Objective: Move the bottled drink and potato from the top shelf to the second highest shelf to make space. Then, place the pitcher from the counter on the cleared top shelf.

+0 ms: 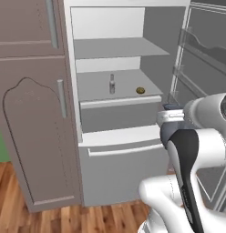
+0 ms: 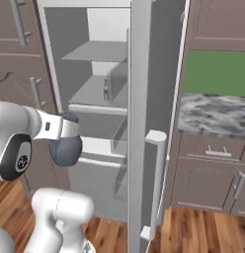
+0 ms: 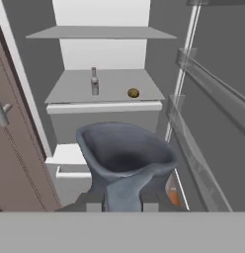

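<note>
In the open fridge, the second shelf (image 1: 115,86) holds the bottle (image 1: 112,84) at left and the potato (image 1: 140,90) at right, well apart; the top shelf (image 1: 119,47) is bare. The gripper (image 3: 123,205) grasps the pitcher (image 3: 127,160) before the fridge.

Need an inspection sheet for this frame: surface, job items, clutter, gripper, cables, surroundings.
Surface: top shelf bare; second highest shelf carries both small items.
Job's things: bottled drink upright on the second highest shelf; potato to its right, apart from it; pitcher held in front of the open fridge, below both shelves; counter beside the fridge.
Clutter: nothing seen.
Grippers: gripper closed on the pitcher's handle.
Cables: nothing seen.
Surroundings: open fridge door, brown cabinets, wood floor.
</note>
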{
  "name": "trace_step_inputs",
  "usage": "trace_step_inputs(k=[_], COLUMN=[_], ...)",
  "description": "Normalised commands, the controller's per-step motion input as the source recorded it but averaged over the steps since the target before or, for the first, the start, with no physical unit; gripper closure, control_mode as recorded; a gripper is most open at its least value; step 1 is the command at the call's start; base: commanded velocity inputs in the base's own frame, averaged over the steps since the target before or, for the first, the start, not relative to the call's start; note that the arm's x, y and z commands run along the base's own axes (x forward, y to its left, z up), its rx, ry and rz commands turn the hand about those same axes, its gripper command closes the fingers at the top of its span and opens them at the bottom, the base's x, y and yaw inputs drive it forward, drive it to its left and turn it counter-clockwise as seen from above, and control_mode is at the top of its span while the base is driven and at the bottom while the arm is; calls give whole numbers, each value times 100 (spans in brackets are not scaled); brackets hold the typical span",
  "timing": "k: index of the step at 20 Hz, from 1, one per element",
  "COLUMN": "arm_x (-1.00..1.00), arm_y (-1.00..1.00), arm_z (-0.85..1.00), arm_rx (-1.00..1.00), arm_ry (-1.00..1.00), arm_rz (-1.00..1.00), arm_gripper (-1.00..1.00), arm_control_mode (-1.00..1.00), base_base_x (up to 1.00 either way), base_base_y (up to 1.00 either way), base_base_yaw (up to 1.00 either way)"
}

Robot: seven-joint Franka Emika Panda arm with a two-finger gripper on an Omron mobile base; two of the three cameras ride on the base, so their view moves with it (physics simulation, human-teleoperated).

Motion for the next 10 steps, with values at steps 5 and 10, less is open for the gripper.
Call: trace_step_inputs(k=[5, 10], arm_x=[0, 0], arm_y=[0, 0], arm_z=[0, 0], arm_rx=[0, 0], arm_ry=[0, 0], arm_rz=[0, 0], arm_gripper=[100, 100], arm_control_mode=[100, 100], base_base_x=[55, 50], base_base_y=[0, 0], base_base_yaw=[0, 0])
